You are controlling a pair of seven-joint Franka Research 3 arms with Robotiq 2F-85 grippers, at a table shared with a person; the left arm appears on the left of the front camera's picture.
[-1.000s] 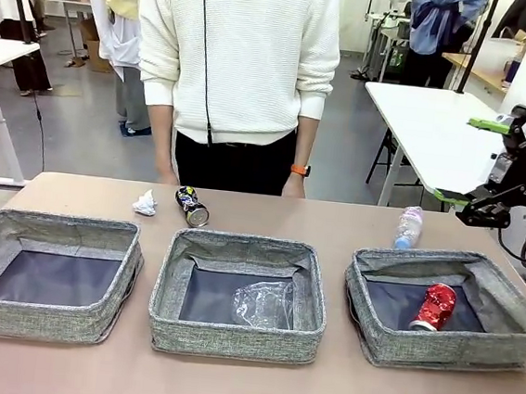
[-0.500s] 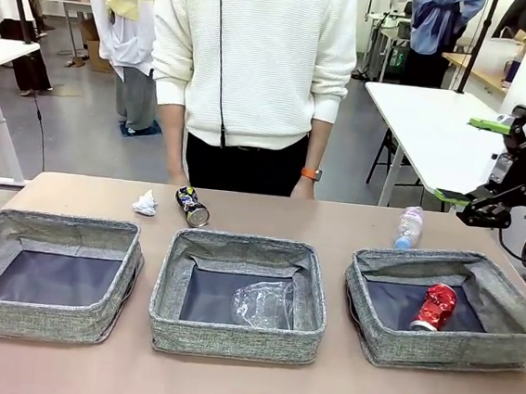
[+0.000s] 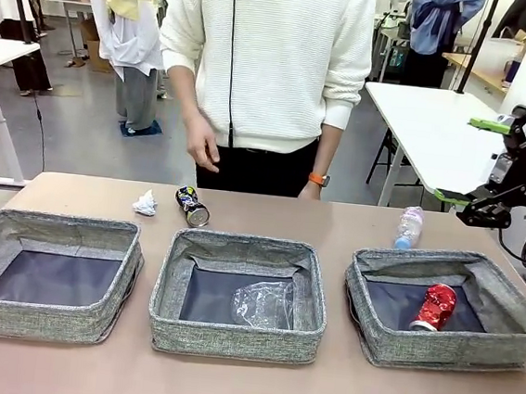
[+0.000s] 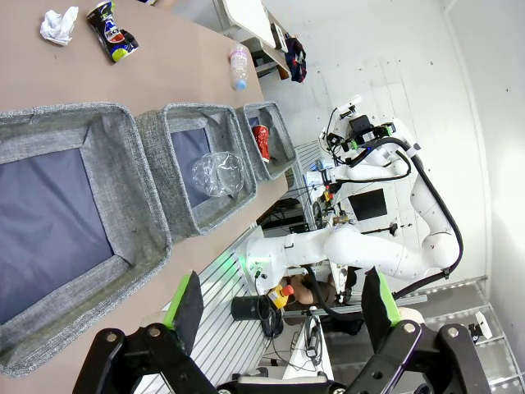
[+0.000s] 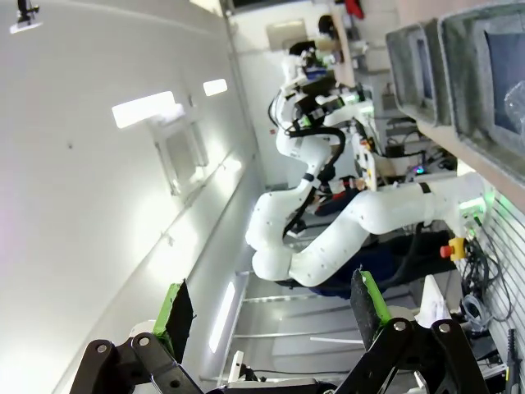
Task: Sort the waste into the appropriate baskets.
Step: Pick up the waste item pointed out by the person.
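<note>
1. Sorting is judged partly done: red can [image 3: 434, 307] in right basket [image 3: 444, 350], clear cup [image 3: 264, 304] in middle basket [image 3: 231, 339].
2. Left gripper [image 4: 283, 305] and right gripper [image 3: 471, 161] are held spread, empty.
3. A bottle [image 3: 409, 227], apparently pink-labelled, is lying on its side, below the right jaws; a descent onto it is called for.

Grey floor [image 3: 72, 146], white side table [image 3: 428, 129]

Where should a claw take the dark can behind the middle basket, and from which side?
Probably mid-body, from above. The dark can lies on its side on the table, silver end angled toward the middle basket, so both curved flanks are free; close across its long axis.
</note>
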